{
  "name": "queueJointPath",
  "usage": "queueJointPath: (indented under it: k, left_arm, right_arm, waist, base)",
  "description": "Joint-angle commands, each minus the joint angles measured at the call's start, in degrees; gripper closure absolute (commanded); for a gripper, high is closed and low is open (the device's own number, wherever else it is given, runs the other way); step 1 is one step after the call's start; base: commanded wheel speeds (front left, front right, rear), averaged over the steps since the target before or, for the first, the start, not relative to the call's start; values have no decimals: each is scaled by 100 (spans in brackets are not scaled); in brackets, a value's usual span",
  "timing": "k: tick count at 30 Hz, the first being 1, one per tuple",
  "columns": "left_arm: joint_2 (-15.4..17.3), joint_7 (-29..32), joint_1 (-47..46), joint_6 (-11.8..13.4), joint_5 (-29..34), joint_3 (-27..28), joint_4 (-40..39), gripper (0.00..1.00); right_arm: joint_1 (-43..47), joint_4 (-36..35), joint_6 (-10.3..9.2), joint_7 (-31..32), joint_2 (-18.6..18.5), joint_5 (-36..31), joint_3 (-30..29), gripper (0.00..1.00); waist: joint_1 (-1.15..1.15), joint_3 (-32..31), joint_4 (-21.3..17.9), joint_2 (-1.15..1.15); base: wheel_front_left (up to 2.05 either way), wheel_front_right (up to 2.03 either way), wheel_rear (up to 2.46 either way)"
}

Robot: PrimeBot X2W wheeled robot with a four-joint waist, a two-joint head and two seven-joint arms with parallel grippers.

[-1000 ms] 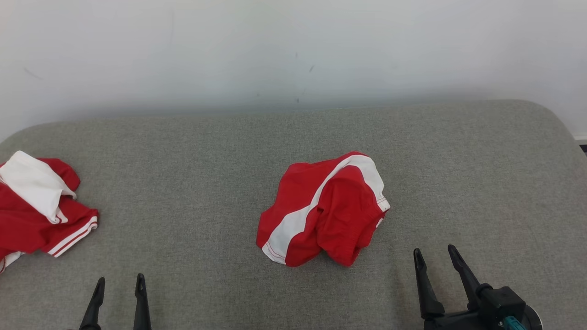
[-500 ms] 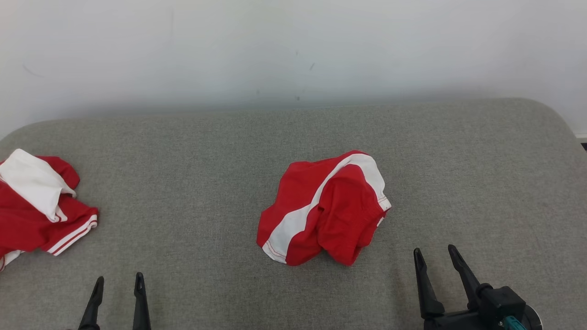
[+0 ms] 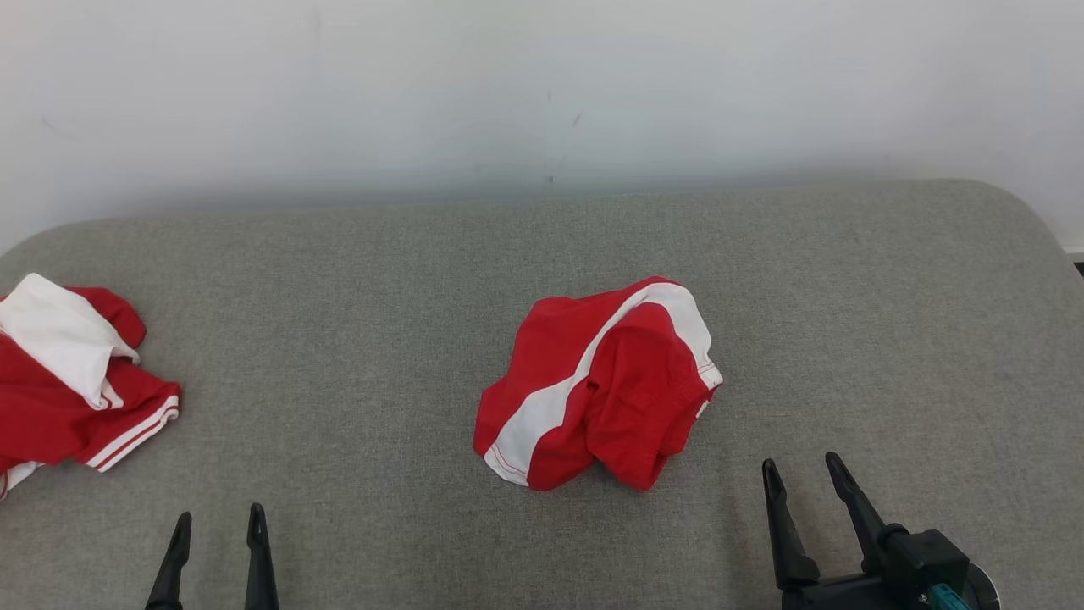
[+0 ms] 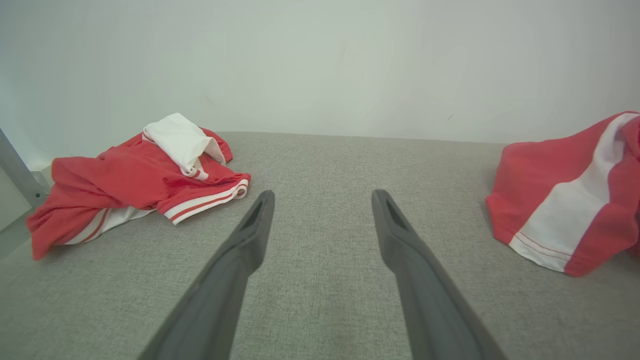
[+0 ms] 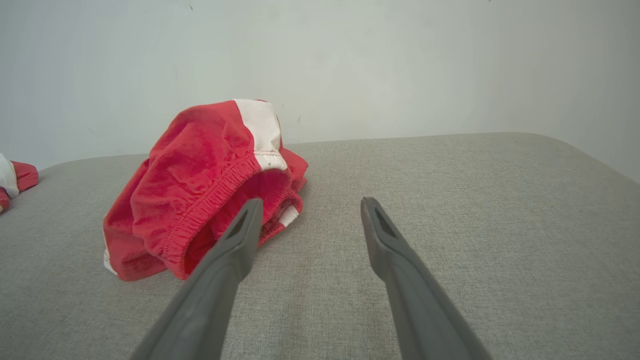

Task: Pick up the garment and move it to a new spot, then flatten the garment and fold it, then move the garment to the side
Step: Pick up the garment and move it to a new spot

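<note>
R hand (image 3: pixel 800 462) agape, nr garment (image 3: pixel 593 381)

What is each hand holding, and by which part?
Nothing. The left hand and right hand stand open and empty; the crumpled red-and-white shorts lie untouched.

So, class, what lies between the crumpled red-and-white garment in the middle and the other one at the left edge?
Nothing: only bare grey cushion separates the middle garment from the left garment, seen in the head view.

Soft cloth garment (image 3: pixel 597 385), matt woven surface (image 3: pixel 364 356)
</note>
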Motion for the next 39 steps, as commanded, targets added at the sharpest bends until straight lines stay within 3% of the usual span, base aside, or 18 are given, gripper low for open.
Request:
queueJointPath:
  k: [1, 12, 29, 39]
  left_arm:
    - [-10, -8, 34, 13, -59, -8, 7, 0]
    - [-10, -8, -477, 8, -339, -485, 348, 0]
    - [13, -8, -1508, -88, -400, -1553, 1492, 0]
    - [145, -8, -1710, -91, -259, -1866, 2232, 0]
  right_arm:
    - [0, 10, 20, -15, -4, -36, 11, 0]
    - [-137, 44, 20, -15, -4, 38, 115, 0]
    - [-366, 31, 20, -15, -4, 285, 118, 0]
    - [-380, 23, 20, -15, -2, 341, 87, 0]
  waist:
    - [0, 1, -3, 0]
    - [0, 92, -131, 0]
    - [0, 530, -1117, 0]
    - [0, 609, -1337, 0]
  base:
    - [0, 0, 0]
    - [0, 0, 0]
    - [0, 0, 0]
    - [0, 0, 0]
